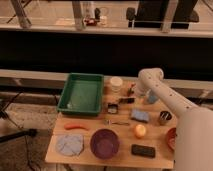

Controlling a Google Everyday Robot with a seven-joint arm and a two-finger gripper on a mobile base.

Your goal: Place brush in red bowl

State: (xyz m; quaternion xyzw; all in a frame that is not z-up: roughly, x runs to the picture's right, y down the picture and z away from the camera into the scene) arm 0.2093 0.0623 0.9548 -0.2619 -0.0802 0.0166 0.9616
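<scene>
Looking like a robot test lab: a white arm (167, 97) is holding its pincer (132, 92) over the far side of a prop-strewn wooden worktop (95, 123), a glass railing (50, 12) running behind.

The white arm (167, 97) carries a dark gripper (131, 92) at the back of the pale wooden table (122, 132), just beside the black brush (118, 105) with its pale patch. Around them lie a green tray (65, 100), purple bowl (104, 143), reddish-orange red bowl (171, 140), blue sponge (140, 115), orange fruit (140, 130) and black slab (143, 150).
</scene>
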